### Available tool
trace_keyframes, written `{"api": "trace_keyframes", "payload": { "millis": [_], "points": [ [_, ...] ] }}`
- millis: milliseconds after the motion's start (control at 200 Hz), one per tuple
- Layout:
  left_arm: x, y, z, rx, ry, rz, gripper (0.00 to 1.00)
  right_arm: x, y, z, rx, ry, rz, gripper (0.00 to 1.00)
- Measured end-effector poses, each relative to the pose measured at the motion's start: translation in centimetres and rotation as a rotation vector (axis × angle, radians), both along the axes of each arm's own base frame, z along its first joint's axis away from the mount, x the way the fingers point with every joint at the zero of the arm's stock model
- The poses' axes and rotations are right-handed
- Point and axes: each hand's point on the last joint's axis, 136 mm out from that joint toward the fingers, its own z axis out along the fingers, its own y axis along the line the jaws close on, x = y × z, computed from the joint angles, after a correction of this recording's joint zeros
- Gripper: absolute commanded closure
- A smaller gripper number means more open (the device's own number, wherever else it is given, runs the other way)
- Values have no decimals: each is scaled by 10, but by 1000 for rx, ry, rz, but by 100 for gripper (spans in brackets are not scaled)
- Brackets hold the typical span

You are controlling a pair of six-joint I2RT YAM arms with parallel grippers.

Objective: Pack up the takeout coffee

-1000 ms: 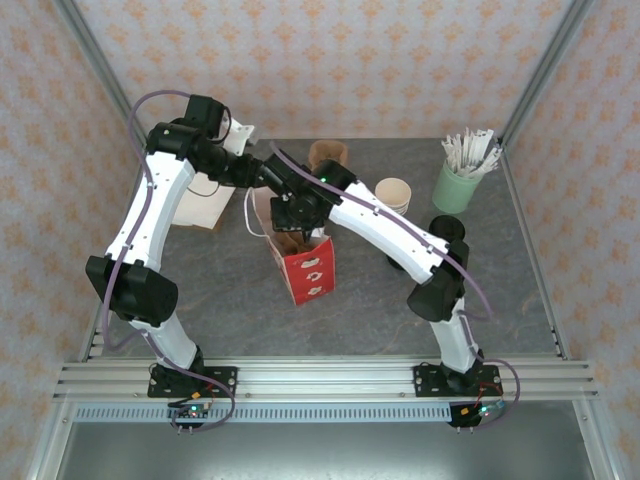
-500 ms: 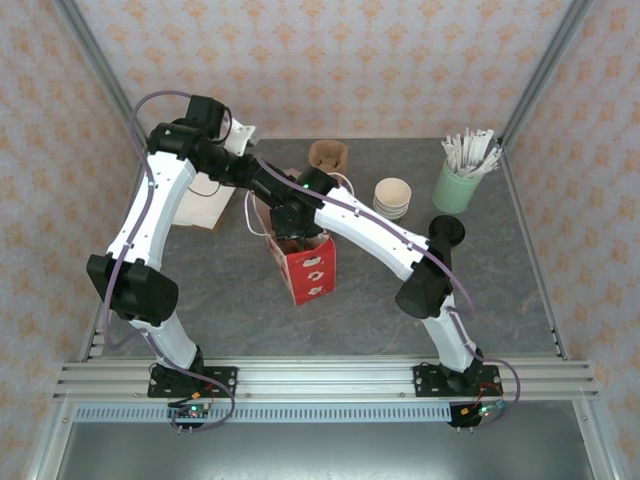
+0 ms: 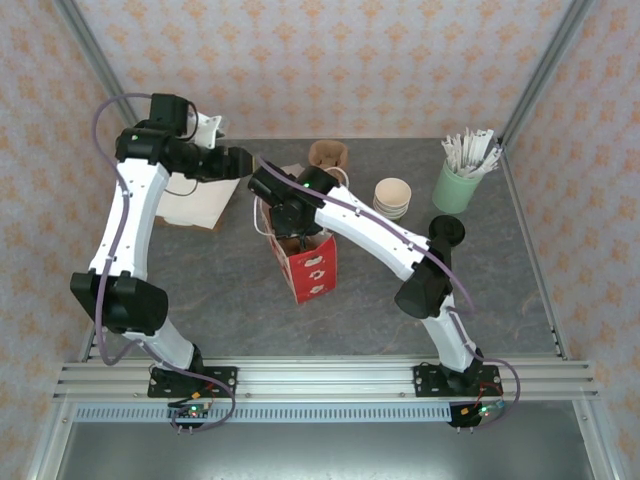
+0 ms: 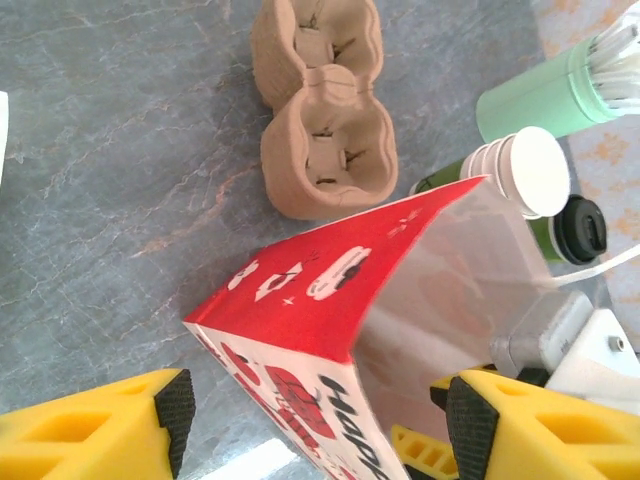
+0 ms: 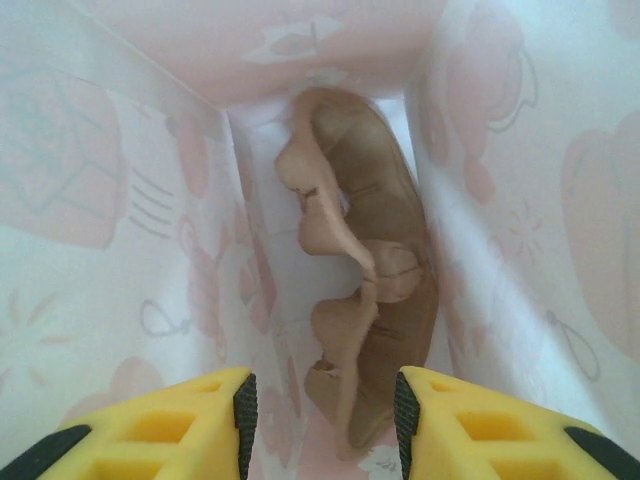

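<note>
Right claw (image 5: 320,405) dips inside red bag (image 3: 310,272), jaws seemingly apart.

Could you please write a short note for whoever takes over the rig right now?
Left end effector: open, empty, apart from the red bag.
Right end effector: open inside that bag, above a pulp carrier lying on its side.
Coffee: lidded cup and stack of unlidded cups on the table near the mint cup.
Done: one carrier bagged. To do: coffee into the bag.
</note>
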Motion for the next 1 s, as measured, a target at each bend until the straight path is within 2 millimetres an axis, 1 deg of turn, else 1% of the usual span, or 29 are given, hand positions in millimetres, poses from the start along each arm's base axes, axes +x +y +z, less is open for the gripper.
{"api": "trace_keyframes", "payload": {
  "millis": [140,240,330,425,500,616,716,786,901,1001],
  "points": [
    [-10,-4,8,-42,-18,5,26,-1,4,15,27,-23,13,58],
    [-18,6,7,-47,-20,55,26,-3,6,19,32,-31,21,58],
    [-28,18,2,-20,-20,114,25,-5,6,17,20,-28,26,58],
    [-43,26,0,13,-32,158,25,-5,6,11,-2,-25,26,58],
    [-56,30,1,29,-46,186,25,-2,7,1,-27,-21,23,57],
    [-72,33,1,40,-64,212,25,2,9,-17,-75,-13,27,52],
    [-82,34,-5,39,-56,226,25,5,4,-28,-129,-14,28,47],
    [-87,35,-12,44,-41,235,24,7,0,-31,-163,-24,28,45],
    [-92,35,-23,46,-15,238,24,10,-7,-29,-199,-43,28,42],
    [-93,35,-28,47,-3,238,24,11,-10,-30,-222,-52,30,39]
  ]
}}
